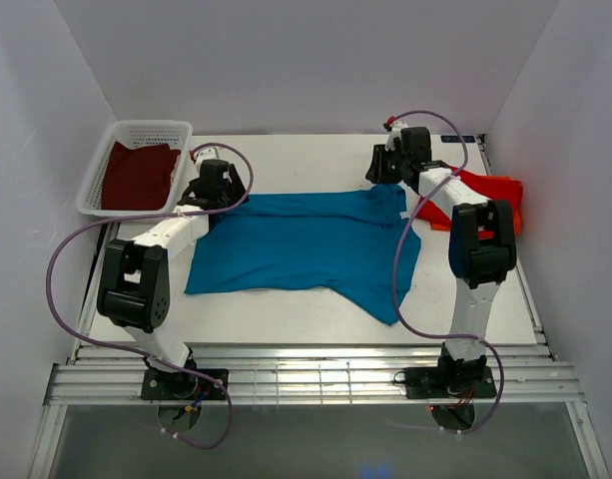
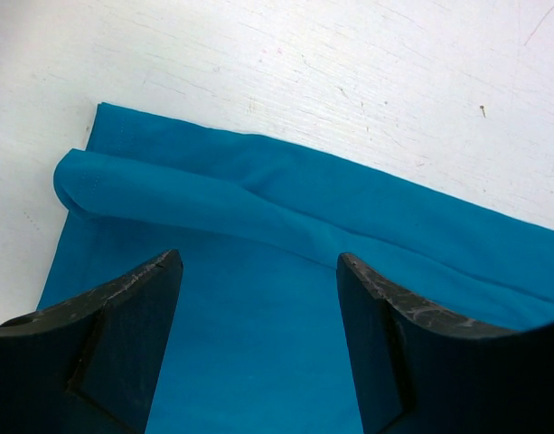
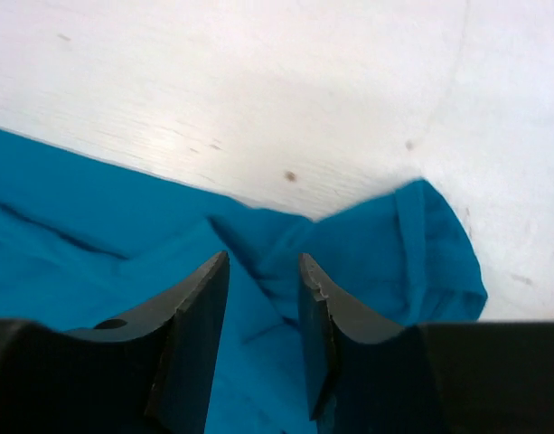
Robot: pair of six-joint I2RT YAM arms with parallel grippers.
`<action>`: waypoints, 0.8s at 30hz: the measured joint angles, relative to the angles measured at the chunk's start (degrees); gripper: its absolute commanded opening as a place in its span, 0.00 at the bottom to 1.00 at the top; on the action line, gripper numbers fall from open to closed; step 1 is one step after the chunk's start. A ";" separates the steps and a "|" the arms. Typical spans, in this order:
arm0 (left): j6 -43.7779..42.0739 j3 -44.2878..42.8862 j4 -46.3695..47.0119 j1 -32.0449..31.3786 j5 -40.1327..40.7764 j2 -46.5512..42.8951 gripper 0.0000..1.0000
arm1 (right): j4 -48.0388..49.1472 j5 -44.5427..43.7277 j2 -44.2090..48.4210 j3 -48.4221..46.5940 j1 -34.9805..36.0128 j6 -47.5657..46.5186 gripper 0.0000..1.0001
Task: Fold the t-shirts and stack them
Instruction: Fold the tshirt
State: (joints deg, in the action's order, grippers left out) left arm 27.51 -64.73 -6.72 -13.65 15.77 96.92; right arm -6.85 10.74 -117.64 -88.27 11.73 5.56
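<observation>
The left gripper hangs released above the rolled edge of the teal shirt on the table. The right gripper, narrowly parted, hovers above the cloth.

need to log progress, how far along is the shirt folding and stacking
Partway: a red shirt is stacked on an orange one. The maroon shirt lies in the basket, the folded red and orange shirts stacked at the far right. In hand: the teal shirt lies spread out, the left gripper open over its far-left corner, the right gripper narrowed above its far-right edge. Left: folding, then stacking the teal and maroon shirts.
</observation>
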 measured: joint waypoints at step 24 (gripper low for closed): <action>0.22 -1.03 -1.57 0.87 -1.70 0.85 0.82 | -1.99 15.74 -12.15 -9.33 -0.02 0.00 0.43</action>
State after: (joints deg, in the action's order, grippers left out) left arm 27.73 -65.76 -8.29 -12.78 14.06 97.78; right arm -8.84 26.48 -129.80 -97.60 11.70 5.56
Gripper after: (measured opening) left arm 0.819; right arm 0.426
